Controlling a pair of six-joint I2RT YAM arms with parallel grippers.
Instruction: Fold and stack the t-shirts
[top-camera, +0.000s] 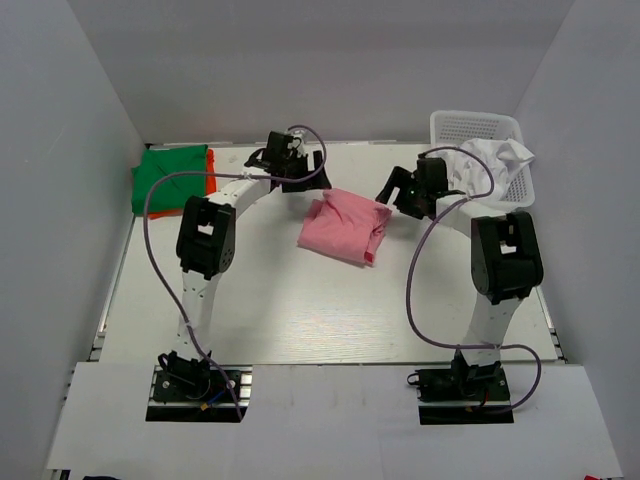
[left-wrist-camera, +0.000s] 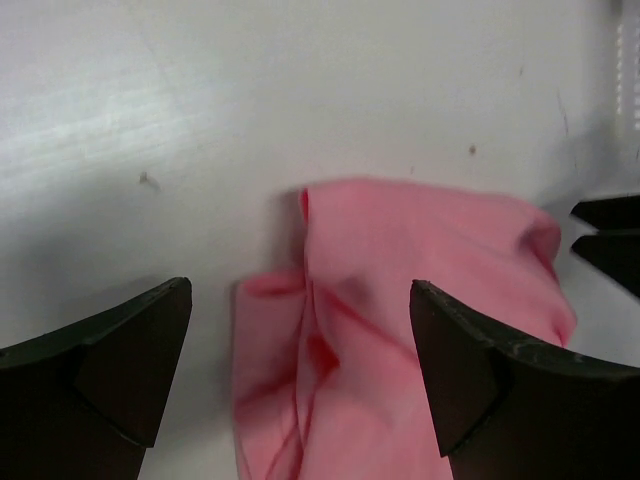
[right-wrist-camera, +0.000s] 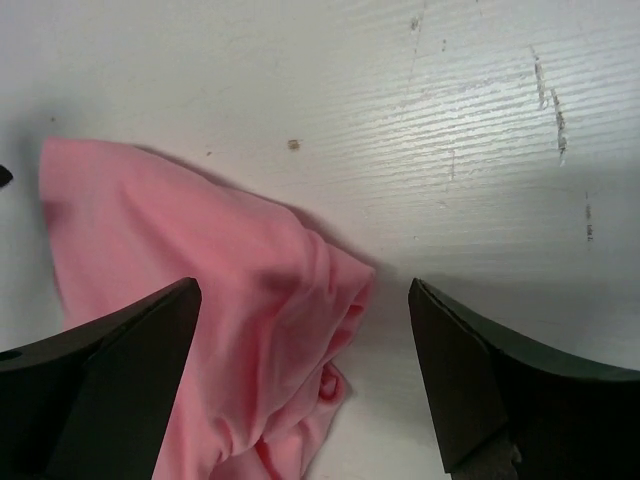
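The white wood-grained bench (top-camera: 300, 320) fills the floor of a booth closed in by plain white walls (top-camera: 330, 60) on the left, far and right sides. Its paint is scuffed, with small dark nicks and scratches in both wrist views. The broad near half, between the arm bases and the cloth, lies open, as does the strip along the left edge nearer than the folded pile. The left arm (top-camera: 205, 240) and right arm (top-camera: 505, 260), each trailing a purple cable (top-camera: 408, 290), rise from the near edge and bend inward toward the middle. A white plastic lattice basket (top-camera: 475, 125) sits in the far right corner, close against the right wall, with a crumpled white garment (top-camera: 495, 160) spilling over its right rim. The loosely bunched pink t-shirt (top-camera: 345, 226) lies just beyond the bench's centre, well apart from every edge, its right side gathered in thick folds. A folded green t-shirt (top-camera: 172, 178) rests on a folded orange garment (top-camera: 136, 192) in the far left corner, close to the left wall. The left pincer (top-camera: 303, 178) hangs at the pink t-shirt's far left edge with its fingers spread wide, and its wrist camera shows the cloth between them. The right pincer (top-camera: 397, 195) hangs at the shirt's right edge, likewise spread wide over a folded corner. Whether any fingertip touches the cloth cannot be told.
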